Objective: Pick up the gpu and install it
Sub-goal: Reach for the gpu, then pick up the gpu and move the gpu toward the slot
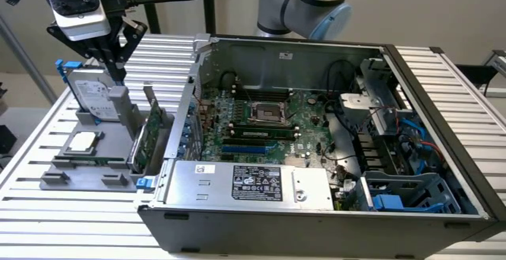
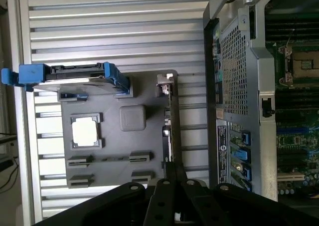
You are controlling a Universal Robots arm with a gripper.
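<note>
Hovers with the gripper [image 1: 118, 76] over the grey parts holder [image 1: 87, 171] at the exterior view's left, above a grey post [image 1: 119, 107] rising from it. Holds the jaws shut, pinching nothing. In the wrist view, lines the shut jaws up with the thin top edge of the gpu [image 2: 173, 121], with the gripper [image 2: 175, 173] apart from the card.

Leaves the gpu [image 1: 149, 138] standing on its long edge in the holder, green board upright, silver end bracket at the far end, just beside the outer side wall of the open computer case [image 1: 237, 224]. Shares the holder with a hard drive [image 1: 93, 97] in a blue frame, set on edge at the back, and a square processor chip [image 1: 83, 143] lying flat in its recess, both across the post from the gpu.

Inside the case, lying on its side on the slatted tabletop [image 1: 47, 224]: a motherboard [image 1: 300, 112] with an uncovered processor socket [image 1: 263, 113], and a silver power supply [image 1: 245, 183] along the near wall. Behind the case, the pale blue joints of the robot arm [image 1: 308, 5].
</note>
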